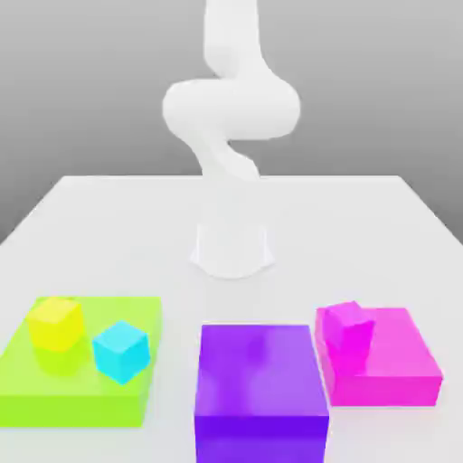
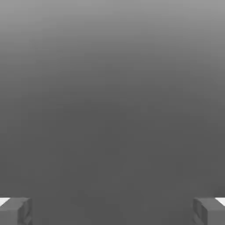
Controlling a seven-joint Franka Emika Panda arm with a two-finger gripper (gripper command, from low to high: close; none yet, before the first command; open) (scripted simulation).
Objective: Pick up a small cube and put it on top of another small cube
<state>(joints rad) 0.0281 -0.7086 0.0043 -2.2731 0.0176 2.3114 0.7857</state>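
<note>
The claw (image 2: 112,211) is released, its fingertips (image 2: 15,211) spread wide with nothing between them. On the counter (image 1: 108,217), the yellow cube (image 1: 55,323) and cyan cube (image 1: 120,351) sit on the green slab (image 1: 54,389), cyan at roughly 4 o'clock from yellow, near but apart. From the arm base (image 1: 231,251), both lie toward 8 o'clock in the exterior view.

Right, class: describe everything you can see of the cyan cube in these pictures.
The cyan cube is a small, plain block with a smooth matte look and no markings. Its top face is lighter, its sides slightly darker. It sits flat but turned, one vertical edge facing the camera, on the lime green platform, towards that platform's side on the exterior view's right. The yellow cube stands close beside it on the same platform, apart from it. Nothing else touches it.
</note>
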